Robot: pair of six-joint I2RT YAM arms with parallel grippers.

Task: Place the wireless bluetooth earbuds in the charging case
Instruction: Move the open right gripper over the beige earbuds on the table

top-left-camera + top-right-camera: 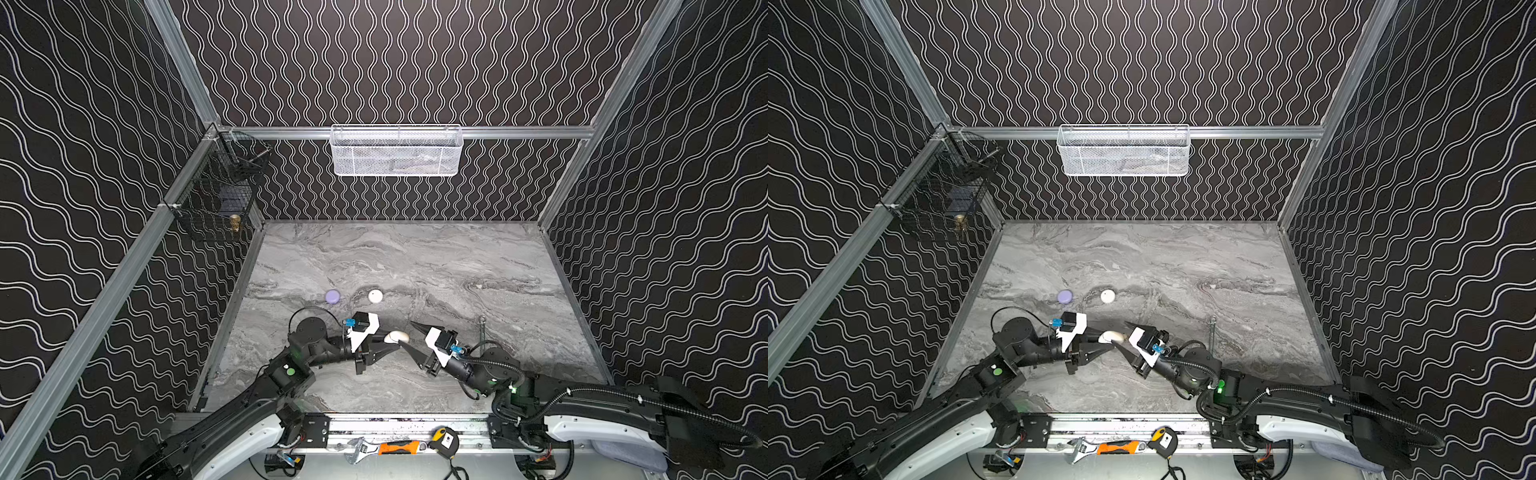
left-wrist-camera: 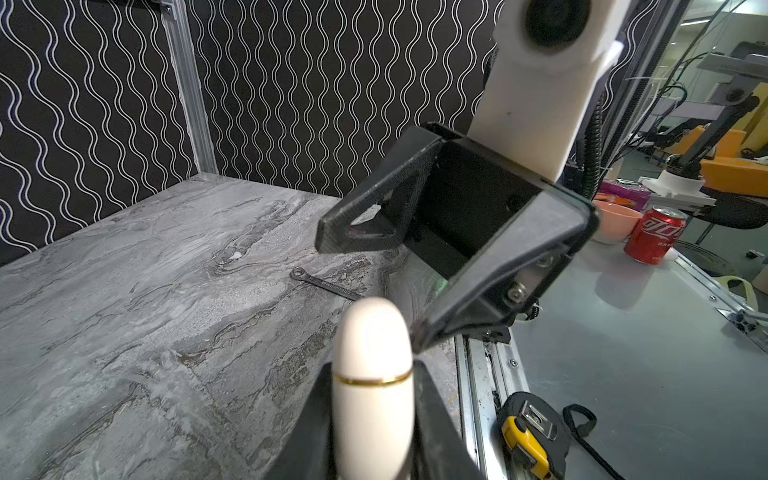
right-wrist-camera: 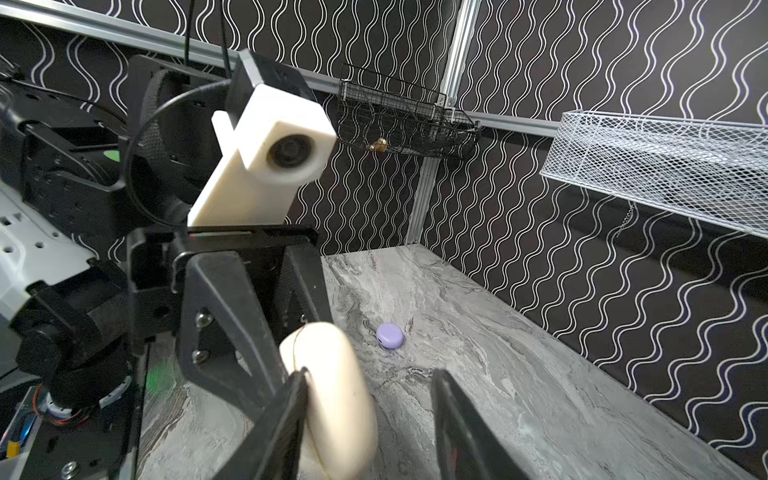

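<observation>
My left gripper [image 1: 384,343] clamps the cream charging case [image 2: 372,353], lid apparently shut, over the counter's [image 1: 415,257] 6 o'clock side. My right gripper [image 3: 370,376] is open beside it. Earbuds not discernible; opening and insertion outstanding.

Three cases [image 1: 397,337] [image 1: 332,296] [image 1: 375,296], two wire baskets [image 1: 397,156] [image 1: 216,208], two wrenches [image 1: 482,330] [image 1: 376,448]

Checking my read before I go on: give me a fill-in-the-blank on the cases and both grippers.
The case clamped in the left gripper is ___ in colour. Its lid is ___. The right gripper has its jaws ___. In both top views the lavender case lies ___ of the white case.
Missing: cream; closed; open; left.
</observation>
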